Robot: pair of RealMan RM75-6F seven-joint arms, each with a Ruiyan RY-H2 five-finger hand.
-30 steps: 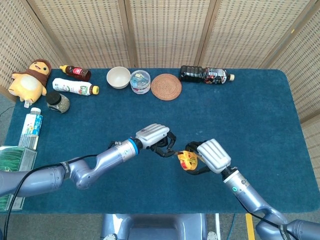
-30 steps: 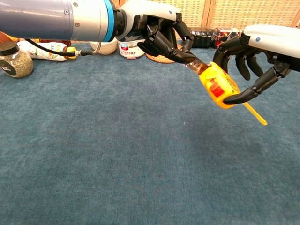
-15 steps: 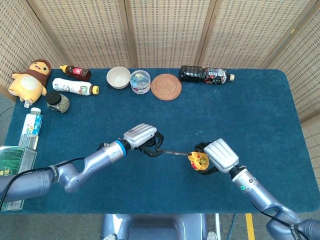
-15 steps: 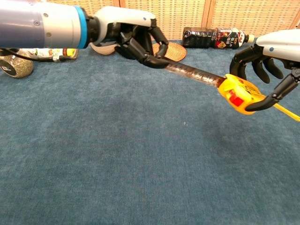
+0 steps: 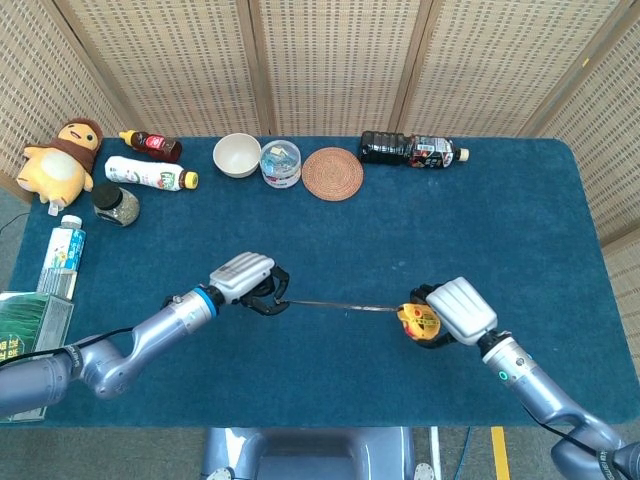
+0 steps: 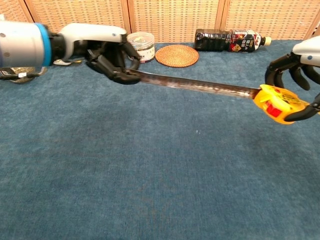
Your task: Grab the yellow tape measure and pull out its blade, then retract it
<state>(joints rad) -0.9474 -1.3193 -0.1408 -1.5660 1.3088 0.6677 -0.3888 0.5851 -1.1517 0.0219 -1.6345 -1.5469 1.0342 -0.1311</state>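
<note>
The left hand (image 6: 107, 55) pinched the end of the blade (image 6: 195, 85) tight, so it could not slip back. The blade stretched flat above the blue table (image 5: 300, 390), pulled far out. On the right, the right hand (image 5: 455, 312) was wrapped around the yellow tape measure (image 6: 276, 103), holding it off the table so the blade stayed straight.

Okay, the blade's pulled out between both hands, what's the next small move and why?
Probably move the left hand farther away from the right hand, pulling more of the blade out of the yellow tape measure. The blade already spans the gap between them, and it is still being drawn out.
</note>
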